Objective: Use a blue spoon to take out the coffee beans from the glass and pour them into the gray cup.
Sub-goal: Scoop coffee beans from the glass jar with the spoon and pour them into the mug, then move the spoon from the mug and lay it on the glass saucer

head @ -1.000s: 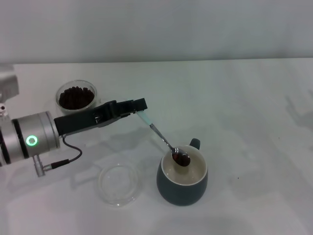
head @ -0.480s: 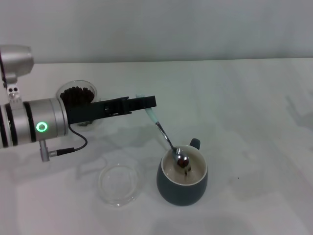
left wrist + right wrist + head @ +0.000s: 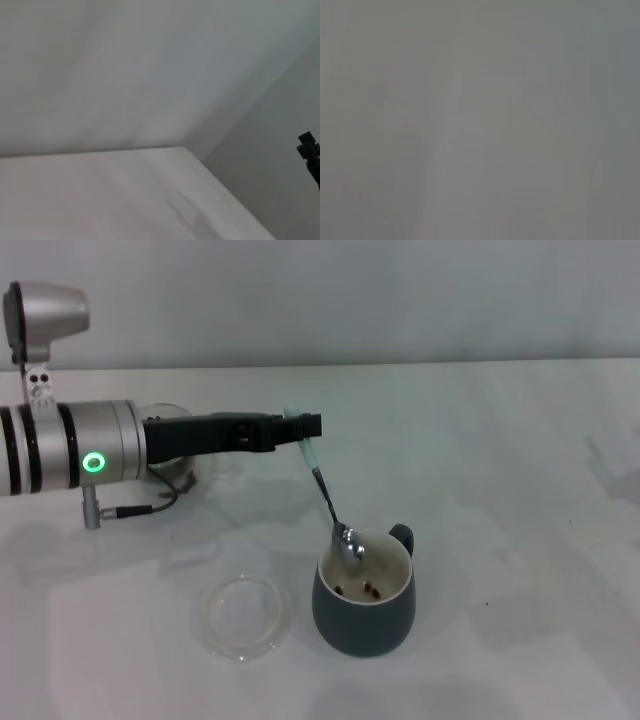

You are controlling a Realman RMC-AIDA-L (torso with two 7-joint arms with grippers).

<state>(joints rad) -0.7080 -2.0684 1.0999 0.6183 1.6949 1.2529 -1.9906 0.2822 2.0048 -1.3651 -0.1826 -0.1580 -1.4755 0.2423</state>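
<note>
In the head view my left gripper (image 3: pixel 300 426) is shut on the pale blue handle of the blue spoon (image 3: pixel 326 492). The spoon slants down to the gray cup (image 3: pixel 365 606), its metal bowl tipped on edge just inside the cup's far rim. A few coffee beans (image 3: pixel 362 590) lie on the cup's cream bottom. The glass (image 3: pixel 170 422) stands at the back left, almost wholly hidden behind my left arm; only parts of its rim and lower side show. The right gripper is out of view.
A flat clear glass saucer (image 3: pixel 241 616) lies left of the gray cup, near the front. The white table (image 3: pixel 520 520) stretches bare to the right. The left wrist view shows only table, wall and a black gripper tip at the right edge; the right wrist view shows plain grey.
My left arm has rolled and risen, tipping the spoon bowl over. The beans that lay in the spoon have dropped into the gray cup. The arm now covers the glass.
</note>
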